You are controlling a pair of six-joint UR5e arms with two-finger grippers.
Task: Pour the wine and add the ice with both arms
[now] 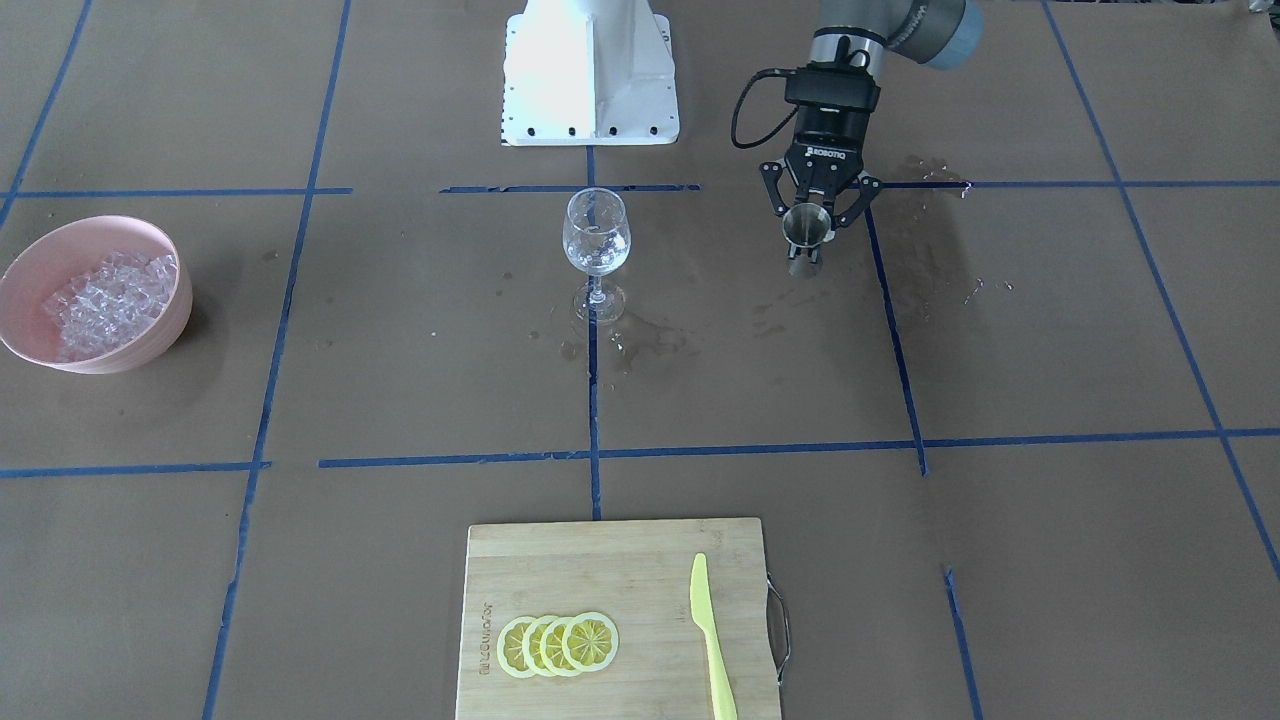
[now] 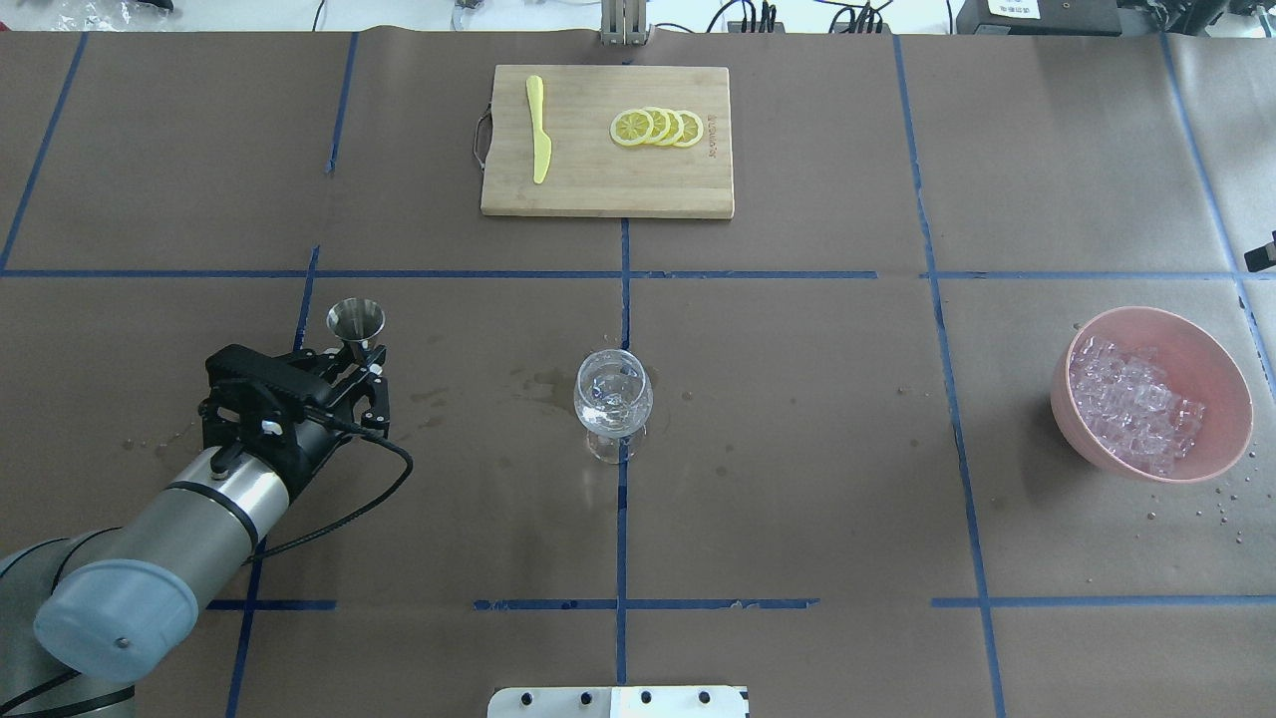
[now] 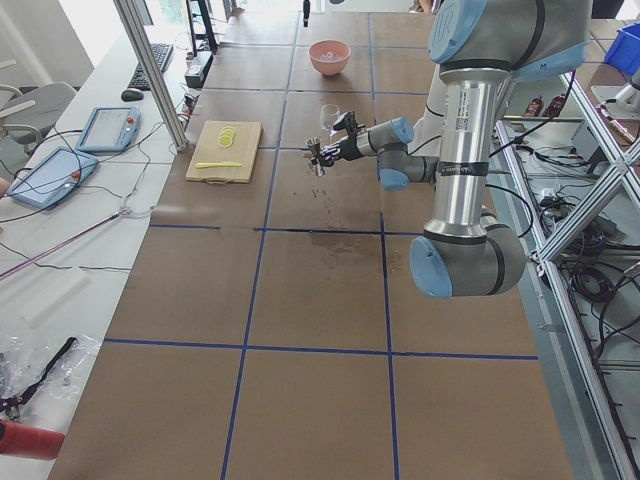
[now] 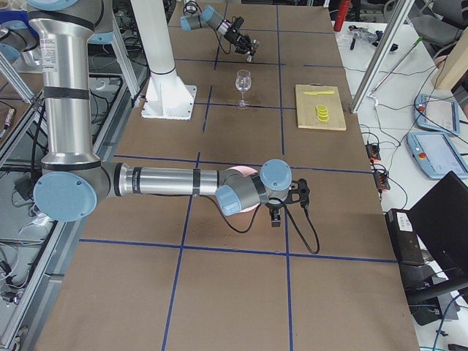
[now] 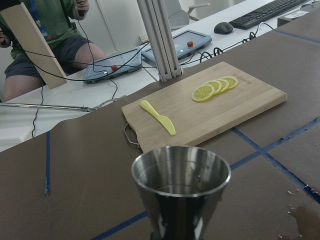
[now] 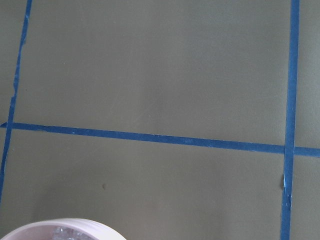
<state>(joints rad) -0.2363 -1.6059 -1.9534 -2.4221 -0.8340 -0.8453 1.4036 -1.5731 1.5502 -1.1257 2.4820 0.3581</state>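
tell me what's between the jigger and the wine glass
Nothing stands there. Between the jigger and the glass is only brown paper, damp-stained near the glass. The overhead view shows it best.

In the upper right of the front view the left gripper (image 1: pixel 808 216) clasps a steel jigger (image 1: pixel 805 242); a wine glass (image 1: pixel 596 240) stands upright at centre; a pink bowl (image 1: pixel 168 328) of ice (image 1: pixel 108 300) sits far left; a cutting board (image 1: pixel 600 560) lies at bottom centre.
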